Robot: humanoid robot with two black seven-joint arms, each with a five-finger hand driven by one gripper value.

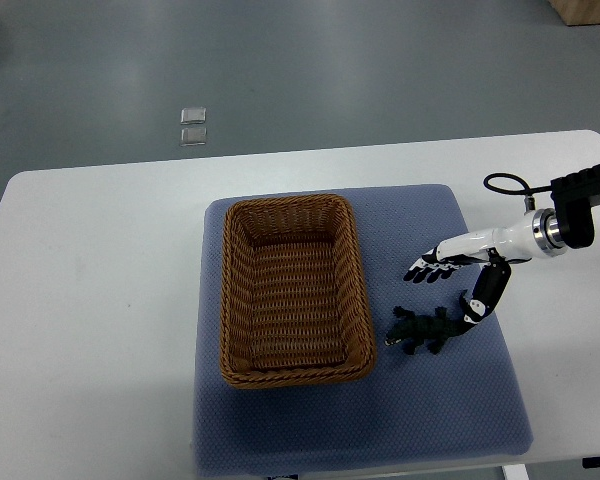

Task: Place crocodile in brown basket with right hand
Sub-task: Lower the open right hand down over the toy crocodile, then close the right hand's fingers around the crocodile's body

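Start from the right hand [458, 262] as it hangs: fingers [423, 271] extended and apart, thumb [477, 300] pointing down, nothing held; look for the crocodile [425, 330] just under the palm, on the robot's side of it, flat on the blue mat [480, 400], tail by the thumb tip, contact impossible to tell; lower straight over the body rather than the thin tail; close fingers and thumb across the midsection, probably the firmest hold; lift clear before swinging toward the brown basket [363, 300], just beyond the fingertips; clear the near rim, then release over the inside of the basket.
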